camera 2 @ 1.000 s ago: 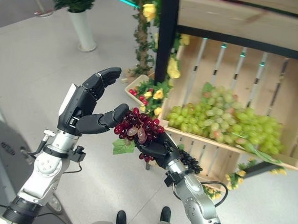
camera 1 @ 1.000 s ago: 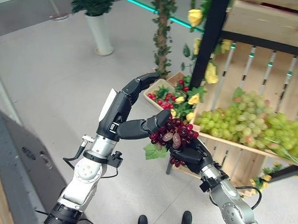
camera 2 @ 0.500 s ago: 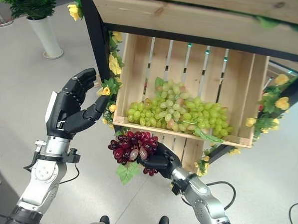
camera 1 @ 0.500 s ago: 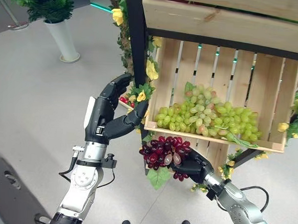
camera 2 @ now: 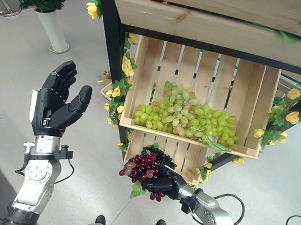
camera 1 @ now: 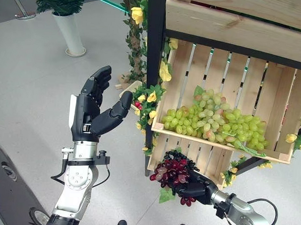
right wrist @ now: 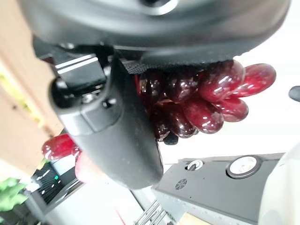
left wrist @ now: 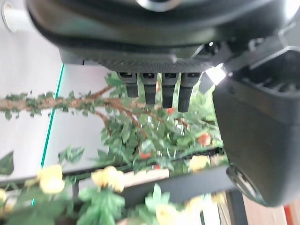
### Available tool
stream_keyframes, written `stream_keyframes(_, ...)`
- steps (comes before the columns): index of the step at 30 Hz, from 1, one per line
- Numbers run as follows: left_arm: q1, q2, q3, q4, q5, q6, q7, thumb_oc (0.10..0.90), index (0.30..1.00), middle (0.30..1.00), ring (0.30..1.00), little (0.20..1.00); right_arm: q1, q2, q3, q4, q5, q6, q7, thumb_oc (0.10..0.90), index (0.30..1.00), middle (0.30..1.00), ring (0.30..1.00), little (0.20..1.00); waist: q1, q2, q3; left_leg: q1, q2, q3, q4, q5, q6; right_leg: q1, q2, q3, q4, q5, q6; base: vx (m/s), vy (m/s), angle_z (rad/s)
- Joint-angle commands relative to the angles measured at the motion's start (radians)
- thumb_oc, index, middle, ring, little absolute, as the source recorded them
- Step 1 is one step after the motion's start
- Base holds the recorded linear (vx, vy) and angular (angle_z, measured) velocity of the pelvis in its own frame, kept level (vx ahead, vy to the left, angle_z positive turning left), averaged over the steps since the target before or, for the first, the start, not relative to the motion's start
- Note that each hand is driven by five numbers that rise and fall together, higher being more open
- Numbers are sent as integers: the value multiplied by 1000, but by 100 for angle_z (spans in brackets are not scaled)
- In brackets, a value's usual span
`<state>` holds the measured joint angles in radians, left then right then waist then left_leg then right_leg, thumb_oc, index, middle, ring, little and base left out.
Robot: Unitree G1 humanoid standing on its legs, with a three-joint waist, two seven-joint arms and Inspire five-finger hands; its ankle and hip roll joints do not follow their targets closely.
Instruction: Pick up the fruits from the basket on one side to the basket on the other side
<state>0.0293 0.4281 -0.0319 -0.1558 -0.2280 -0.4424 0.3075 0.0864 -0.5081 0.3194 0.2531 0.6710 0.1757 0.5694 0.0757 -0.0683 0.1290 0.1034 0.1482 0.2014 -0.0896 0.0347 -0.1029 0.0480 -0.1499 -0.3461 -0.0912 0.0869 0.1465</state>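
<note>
Pale grey floor (camera 1: 36, 81) runs under a display stand whose black post (camera 1: 154, 52) stands on the left edge of a slatted wooden crate (camera 1: 228, 76). Artificial vine with yellow flowers (camera 1: 165, 72) climbs the post, and a white vase (camera 1: 70, 33) with a green plant stands far left. Green grapes (camera 1: 218, 121) lie heaped along the near lip of the crate. A small tray of red berries (camera 1: 137, 103) sits low at the foot of the post, partly hidden by foliage.

Left hand (camera 1: 92, 112) is raised left of the post, fingers straight and spread, thumb apart, holding nothing; its wrist view confirms bare fingertips against foliage.

Right hand (camera 1: 194, 188) sits low, near and just below the crate's front lip, fingers and thumb curled around a bunch of red grapes (camera 1: 170, 170). The bunch is dark red to purple, glossy, with a separate bunch of black grapes behind it in a lower crate and a green leaf (camera 1: 165, 195) hanging beneath. The crate's lip stands between the bunch and the green grapes. Whether the bunch touches the crate's underside slats cannot be determined.
</note>
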Motion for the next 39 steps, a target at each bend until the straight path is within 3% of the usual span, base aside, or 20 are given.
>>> stream_keyframes(1,-150,14,42,-1,47,-92,94,800,900,900,900,900,-97,-14,-47,-37,31,-110,36,400,300,300,300,300,9,-12,-17,-61,-62,-45,2,-29,15,7,-20,-29,124,-117,5,-53,-9,4)
stream_keyframes(6,-212,25,36,61,74,-96,200,800,900,900,900,900,-180,8,-58,18,130,-176,-79,400,300,300,300,300,24,-20,66,-141,-65,-65,69,-30,10,-62,-10,-25,193,-144,-8,-127,-39,14)
stream_keyframes(10,-265,36,24,85,56,-96,213,800,900,900,900,900,-263,43,-78,60,192,-220,-179,400,300,300,300,300,32,-19,134,-226,-71,-83,171,-47,3,-113,-10,-25,250,-164,-19,-140,-45,18)
stream_keyframes(13,-308,39,2,99,51,-99,243,800,900,900,900,900,-337,58,-99,102,221,-268,-276,400,300,300,300,300,38,-8,196,-310,-69,-95,289,-70,0,-167,-27,-26,334,-183,-34,-112,7,9)
stream_keyframes(20,-378,37,-32,119,55,-116,289,800,900,900,900,900,-468,44,-117,192,228,-344,-377,400,300,300,300,300,54,10,274,-434,-55,-99,492,-134,-6,-218,-52,-34,468,-232,-60,-26,16,3)
stream_keyframes(30,-363,41,-31,122,29,-81,235,800,900,900,900,900,-499,57,-129,240,258,-401,-427,400,300,300,300,300,81,9,305,-455,-46,-88,627,-213,-4,-160,-25,-43,531,-282,-65,115,-37,1)
stream_keyframes(39,-283,66,-10,109,-19,-34,129,800,900,900,900,900,-465,85,-174,273,269,-431,-549,400,300,300,300,300,117,-6,277,-395,-49,-65,628,-223,19,-56,7,-67,488,-267,-52,193,-59,0)
